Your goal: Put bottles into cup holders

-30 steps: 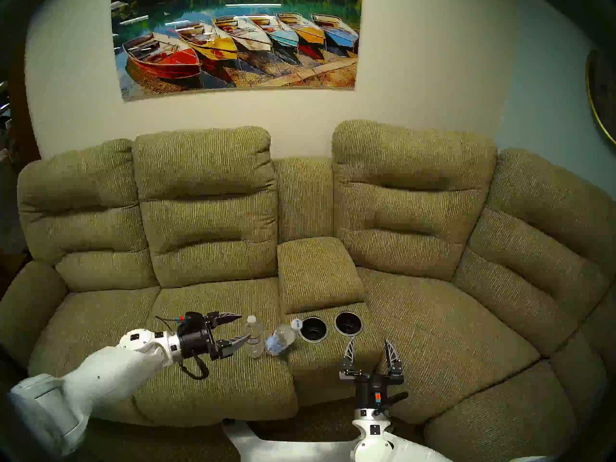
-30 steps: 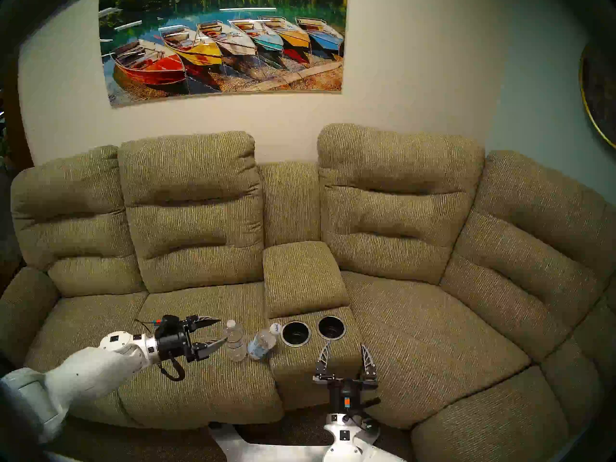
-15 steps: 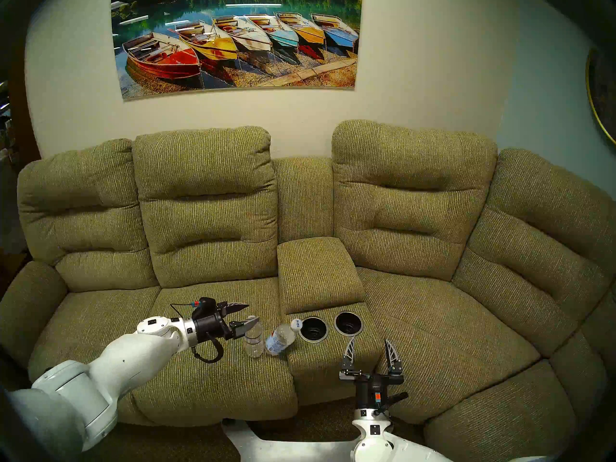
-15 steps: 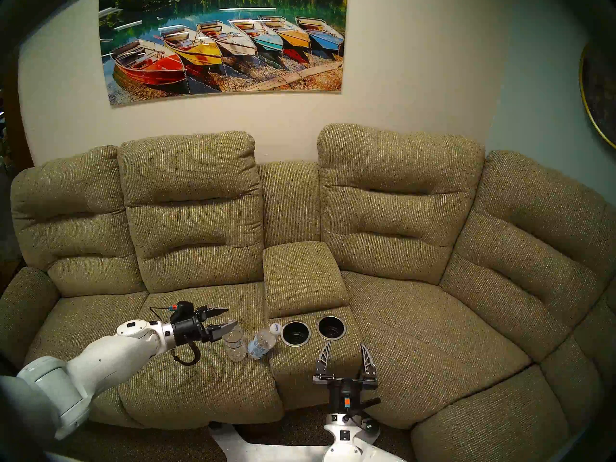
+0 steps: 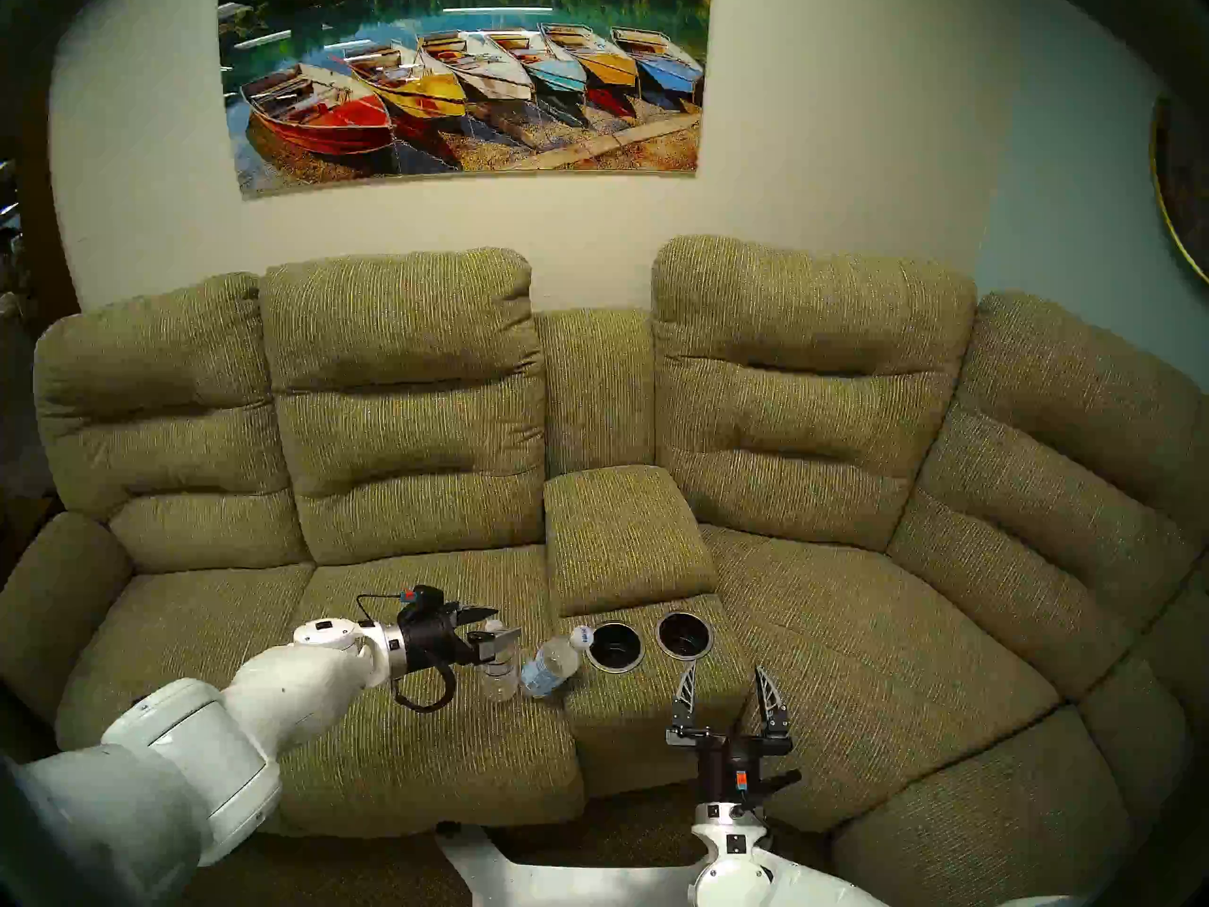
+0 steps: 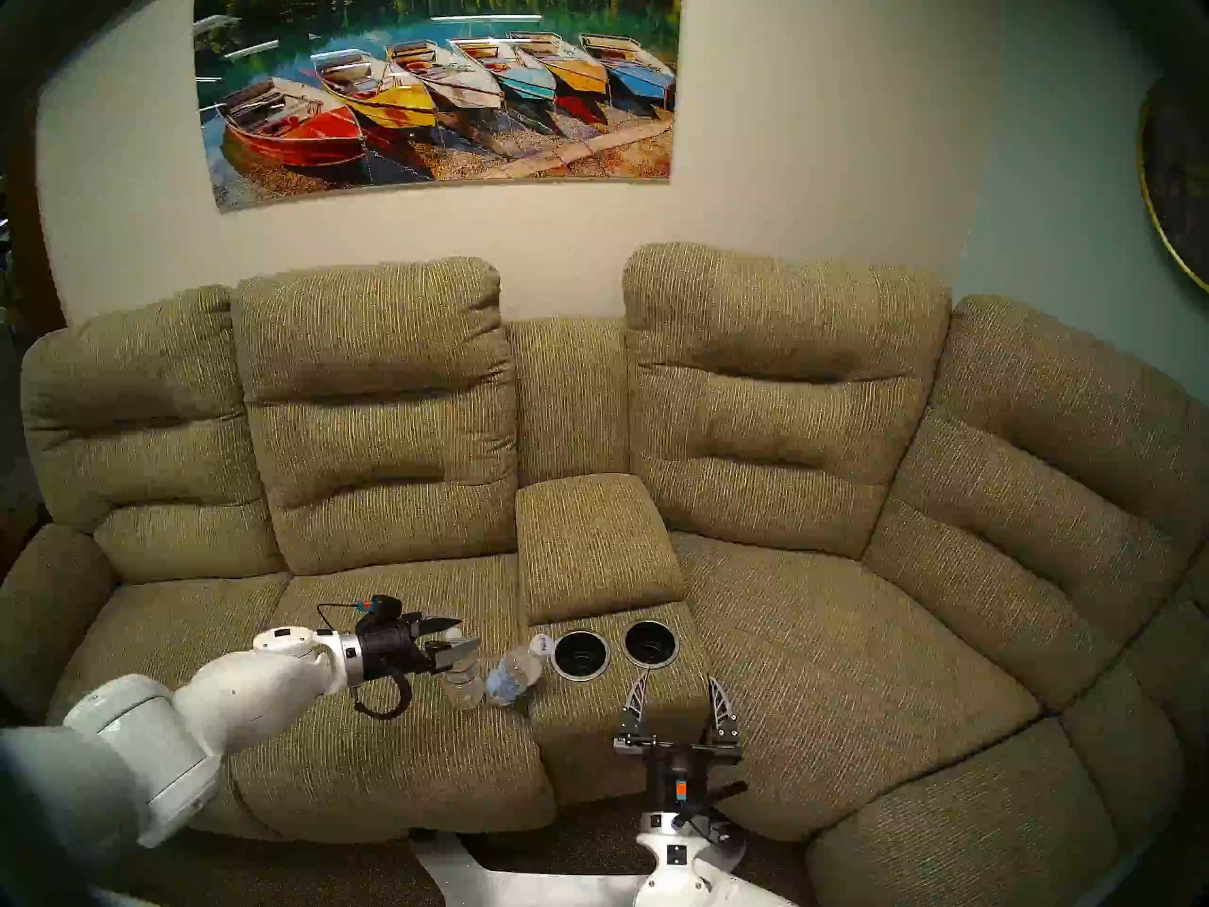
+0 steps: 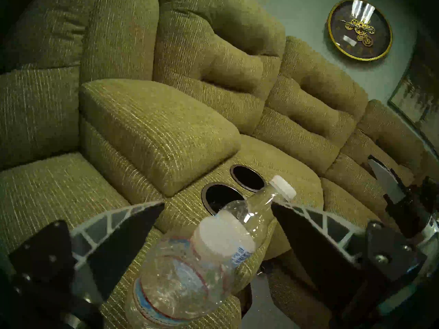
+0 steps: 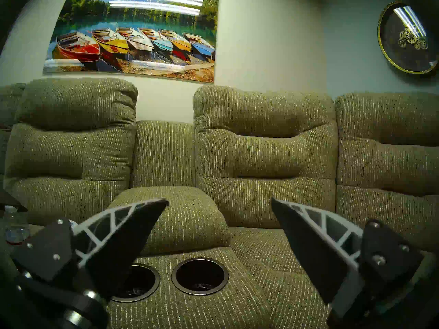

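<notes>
A clear upright bottle [image 5: 500,675] [image 7: 175,285] with a white cap stands on the left seat cushion. My left gripper [image 5: 497,627] [image 7: 217,203] is open, one finger on each side of the bottle's neck and not closed on it. Beside it a second bottle [image 5: 548,669] [image 7: 259,202] with a blue-printed label leans against the console, cap toward the cup holders [image 5: 615,646] [image 5: 683,634] [image 8: 199,276]. Both holders are black inside, with nothing in them. In front of the console my right gripper [image 5: 726,680] [image 8: 219,199] hangs open, holding nothing.
The padded console lid [image 5: 625,539] rises just behind the cup holders. Sofa backrests [image 5: 405,402] stand further back, and the right seat cushion [image 5: 870,650] is bare. A round wall clock [image 7: 360,29] hangs at the far right.
My left arm has moved right and slightly down, bringing its open fingers from beside the upright bottle to either side of its neck. The right arm and the leaning bottle have not moved.
</notes>
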### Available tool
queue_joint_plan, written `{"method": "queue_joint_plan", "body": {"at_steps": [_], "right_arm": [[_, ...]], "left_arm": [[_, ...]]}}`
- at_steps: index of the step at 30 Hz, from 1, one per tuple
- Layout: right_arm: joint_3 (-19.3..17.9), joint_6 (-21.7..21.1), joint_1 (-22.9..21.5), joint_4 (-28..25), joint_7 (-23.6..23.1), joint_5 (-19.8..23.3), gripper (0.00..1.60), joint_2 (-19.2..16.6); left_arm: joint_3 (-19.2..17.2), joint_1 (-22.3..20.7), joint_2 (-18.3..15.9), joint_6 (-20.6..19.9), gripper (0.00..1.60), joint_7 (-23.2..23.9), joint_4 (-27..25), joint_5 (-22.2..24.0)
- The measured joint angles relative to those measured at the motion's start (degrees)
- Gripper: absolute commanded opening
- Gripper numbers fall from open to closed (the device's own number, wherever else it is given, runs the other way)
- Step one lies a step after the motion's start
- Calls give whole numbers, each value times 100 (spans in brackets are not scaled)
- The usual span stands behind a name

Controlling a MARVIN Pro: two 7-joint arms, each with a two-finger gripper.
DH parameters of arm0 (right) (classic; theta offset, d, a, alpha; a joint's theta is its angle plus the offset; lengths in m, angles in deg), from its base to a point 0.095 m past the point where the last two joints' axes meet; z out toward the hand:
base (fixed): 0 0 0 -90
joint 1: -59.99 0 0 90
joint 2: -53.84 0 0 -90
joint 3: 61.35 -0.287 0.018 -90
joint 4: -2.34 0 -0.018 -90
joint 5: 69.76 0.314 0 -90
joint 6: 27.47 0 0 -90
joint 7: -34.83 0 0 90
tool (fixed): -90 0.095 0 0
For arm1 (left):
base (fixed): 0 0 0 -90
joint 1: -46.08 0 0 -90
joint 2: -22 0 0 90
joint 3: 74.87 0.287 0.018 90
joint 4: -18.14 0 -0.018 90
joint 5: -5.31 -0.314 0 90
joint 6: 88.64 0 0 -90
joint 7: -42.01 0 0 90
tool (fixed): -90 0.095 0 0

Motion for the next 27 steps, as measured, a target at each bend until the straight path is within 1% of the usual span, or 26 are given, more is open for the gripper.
{"method": "queue_joint_plan", "body": {"at_steps": [2, 6, 10, 16, 26, 27], "right_arm": [[0, 0, 0, 0, 0, 0, 160, 0], [0, 1, 0, 3, -2, 0, 160, 1], [0, 3, -1, 9, -4, 0, 160, 2], [0, 5, -1, 13, -6, 0, 160, 4], [0, 7, -3, 20, -8, 0, 160, 7], [0, 7, -3, 21, -9, 0, 160, 7]], "left_arm": [[24, -36, 58, -4, 160, -11, 111, -31], [66, -129, 210, -20, 160, -188, 398, -107], [68, -216, 375, -67, 160, -457, 672, -155], [108, -247, 534, -93, 160, -673, 859, -238], [429, -248, 701, -67, 160, -944, 1100, -580], [449, -253, 705, -64, 142, -960, 1116, -606]]}}
